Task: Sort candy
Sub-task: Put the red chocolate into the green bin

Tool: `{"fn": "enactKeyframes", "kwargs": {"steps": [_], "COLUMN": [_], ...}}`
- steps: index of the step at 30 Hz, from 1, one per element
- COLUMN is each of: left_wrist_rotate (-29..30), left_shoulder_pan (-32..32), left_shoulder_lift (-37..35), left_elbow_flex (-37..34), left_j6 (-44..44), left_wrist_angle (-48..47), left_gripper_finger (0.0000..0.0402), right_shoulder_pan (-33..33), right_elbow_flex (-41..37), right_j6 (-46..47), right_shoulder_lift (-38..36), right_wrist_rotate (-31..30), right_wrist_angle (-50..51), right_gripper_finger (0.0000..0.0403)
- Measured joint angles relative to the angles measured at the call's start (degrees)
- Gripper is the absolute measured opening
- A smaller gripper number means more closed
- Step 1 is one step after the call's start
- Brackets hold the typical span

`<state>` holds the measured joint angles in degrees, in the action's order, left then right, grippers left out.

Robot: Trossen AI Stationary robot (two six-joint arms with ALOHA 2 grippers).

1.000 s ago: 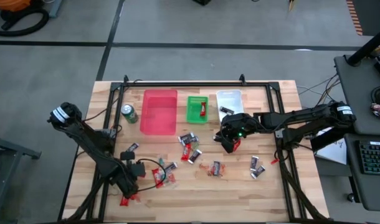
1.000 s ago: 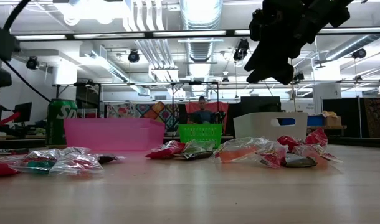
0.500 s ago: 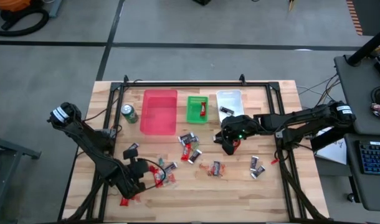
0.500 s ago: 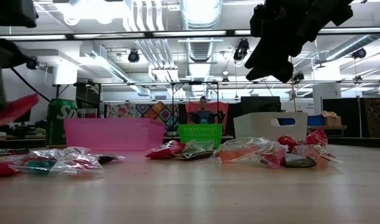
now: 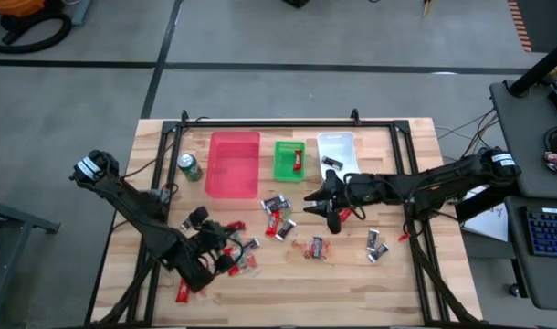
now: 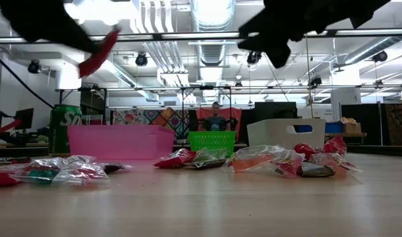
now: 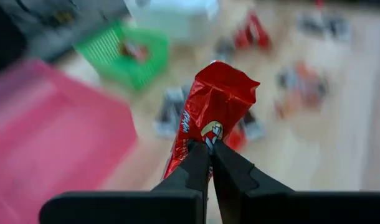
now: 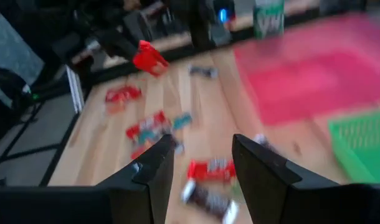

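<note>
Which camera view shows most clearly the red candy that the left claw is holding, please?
The left wrist view: the red candy is large at its centre, pinched at its lower end. The low view shows it small, aloft; the right wrist view far off; the high view barely.

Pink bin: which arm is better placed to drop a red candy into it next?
Left. The left gripper is shut on a red candy, lifted near the pink bin. The right gripper is open and empty.

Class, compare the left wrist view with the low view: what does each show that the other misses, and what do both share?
Only the left wrist view shows the left gripper shut on a red candy, printed wrapper visible. Only the low view shows the green can beside the pink bin, and a person far behind. Both show that red candy, the pink, green and white bins, and scattered candies.
</note>
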<state>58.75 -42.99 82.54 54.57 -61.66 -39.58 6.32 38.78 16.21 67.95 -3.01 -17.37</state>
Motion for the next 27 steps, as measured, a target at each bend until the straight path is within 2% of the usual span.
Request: {"fn": "enactKeyframes", "kwargs": {"steps": [5, 8, 12, 17, 22, 27], "left_wrist_rotate": [9.33, 10.45, 11.12, 11.86, 12.89, 13.48], "left_shoulder_pan": [4.98, 7.33, 9.01, 10.4, 10.5, 10.47], "left_shoulder_lift": [-0.02, 0.29, 1.73, 4.1, 6.12, 7.29], "left_elbow_flex": [1.84, 2.03, 2.03, 2.03, 2.03, 2.0], "left_j6": [7.13, 11.08, 11.68, 11.67, 11.52, 11.44], "left_wrist_angle": [8.33, 11.96, 15.23, 21.63, 23.21, 26.44], "left_gripper_finger": [0.0, 0.0, 0.0, 0.0, 0.0, 0.0], "right_shoulder_pan": [1.91, 2.2, 2.2, 2.2, 2.18, 2.18], "right_elbow_flex": [-0.24, -0.24, 0.63, 3.77, 7.01, 9.3], "right_j6": [-7.2, -9.75, -10.19, -10.84, -10.53, -9.81], "right_shoulder_lift": [5.32, 9.06, 13.93, 18.73, 22.35, 24.31], "right_wrist_rotate": [-0.18, -0.21, -0.52, -1.83, -2.16, -4.95], "right_wrist_angle": [-13.91, -23.2, -32.46, -34.73, -34.64, -33.51], "right_gripper_finger": [0.0155, 0.0155, 0.0155, 0.0167, 0.0203, 0.0236]}}
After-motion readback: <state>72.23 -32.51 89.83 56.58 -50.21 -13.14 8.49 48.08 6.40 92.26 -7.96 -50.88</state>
